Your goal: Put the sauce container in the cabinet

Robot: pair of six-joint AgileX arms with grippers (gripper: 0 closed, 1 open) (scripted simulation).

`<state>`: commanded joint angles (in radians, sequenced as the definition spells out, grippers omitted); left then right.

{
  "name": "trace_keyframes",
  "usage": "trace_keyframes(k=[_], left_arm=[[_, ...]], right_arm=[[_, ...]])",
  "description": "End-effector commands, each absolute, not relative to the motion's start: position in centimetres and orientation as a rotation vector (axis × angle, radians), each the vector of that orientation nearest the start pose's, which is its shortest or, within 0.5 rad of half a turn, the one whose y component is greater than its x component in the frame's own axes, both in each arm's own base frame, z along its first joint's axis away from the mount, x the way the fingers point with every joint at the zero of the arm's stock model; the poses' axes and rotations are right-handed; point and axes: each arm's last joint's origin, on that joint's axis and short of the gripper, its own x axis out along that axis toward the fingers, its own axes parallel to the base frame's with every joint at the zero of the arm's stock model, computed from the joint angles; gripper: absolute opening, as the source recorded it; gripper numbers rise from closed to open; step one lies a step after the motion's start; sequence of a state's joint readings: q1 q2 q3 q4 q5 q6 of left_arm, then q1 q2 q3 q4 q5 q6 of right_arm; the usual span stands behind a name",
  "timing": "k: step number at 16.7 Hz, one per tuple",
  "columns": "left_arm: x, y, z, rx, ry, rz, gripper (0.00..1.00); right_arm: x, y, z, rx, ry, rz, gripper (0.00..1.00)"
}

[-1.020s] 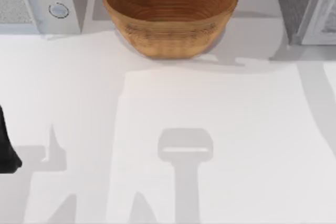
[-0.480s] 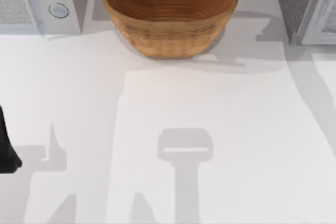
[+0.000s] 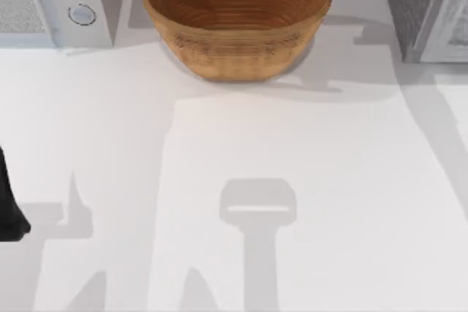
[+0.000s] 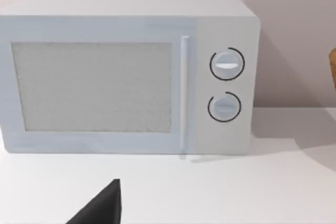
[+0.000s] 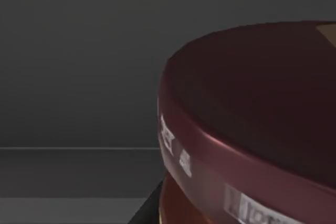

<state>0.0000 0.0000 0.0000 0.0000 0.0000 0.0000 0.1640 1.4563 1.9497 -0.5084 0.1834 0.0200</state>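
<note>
Close before the right wrist camera, the jar [image 5: 252, 124] is seen against the cabinet's [image 3: 424, 9] dark interior, its grasp by the right tool undeterminable.

Woven brown basket [image 3: 236, 16] at table [image 3: 307, 180] back centre, white microwave [image 3: 55, 1] back left.

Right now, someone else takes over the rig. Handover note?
Left arm: parked at the left edge of the table, facing the microwave.
Right arm: its wrist camera sits close on the sauce container. The maroon lid is up and dark grey surfaces lie behind it, likely the inside of the cabinet.
Done: container apparently inside the cabinet.
Left: confirm it is set down, release, withdraw.
Basket: not involved.
</note>
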Motion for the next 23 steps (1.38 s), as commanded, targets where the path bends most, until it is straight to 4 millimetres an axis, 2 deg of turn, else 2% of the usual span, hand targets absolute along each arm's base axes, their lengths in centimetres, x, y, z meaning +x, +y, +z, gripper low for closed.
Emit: trace_keyframes(k=[3,5,8,10,14,23], left_arm=[[10.6,-0.1,16.0,0.000,0.000,0.000,1.00],[10.6,-0.1,16.0,0.000,0.000,0.000,1.00],[10.6,-0.1,16.0,0.000,0.000,0.000,1.00],[10.6,-0.1,16.0,0.000,0.000,0.000,1.00],[10.6,-0.1,16.0,0.000,0.000,0.000,1.00],[10.6,-0.1,16.0,0.000,0.000,0.000,1.00]], right_arm=[[31.9,5.0,53.3,0.006,-0.014,-0.001,0.00],[35.4,5.2,52.2,0.002,0.002,0.001,0.00],[38.7,4.9,51.4,0.002,-0.002,0.000,0.00],[39.7,4.5,50.9,0.004,0.004,-0.002,0.00],[39.7,4.5,50.9,0.004,0.005,-0.002,0.00],[39.7,4.5,50.9,0.004,0.005,-0.002,0.68]])
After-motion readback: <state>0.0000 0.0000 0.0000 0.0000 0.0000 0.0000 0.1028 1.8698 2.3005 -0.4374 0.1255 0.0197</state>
